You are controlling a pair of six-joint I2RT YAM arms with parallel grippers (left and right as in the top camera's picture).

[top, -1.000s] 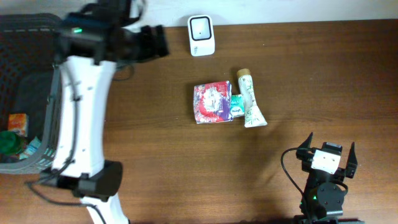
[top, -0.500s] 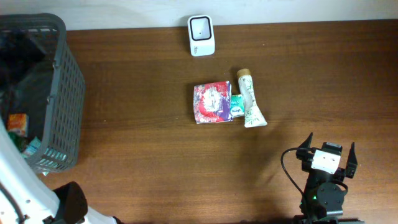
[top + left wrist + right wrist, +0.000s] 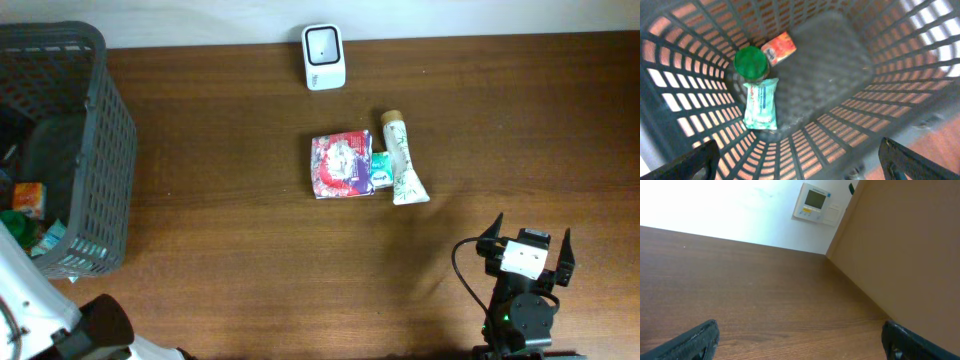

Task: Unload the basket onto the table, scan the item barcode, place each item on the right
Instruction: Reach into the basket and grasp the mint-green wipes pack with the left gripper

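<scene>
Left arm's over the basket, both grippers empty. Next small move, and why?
Probably lower the left gripper straight down into the basket toward the teal wipes pack. Its jaws are open and empty. The pack lies flat on the basket floor with bare floor to one side. The right gripper sits open near the table edge, far from every item.

Jaws of both spread wide; left arm wrist-down at near left, right arm level at near right.
</scene>
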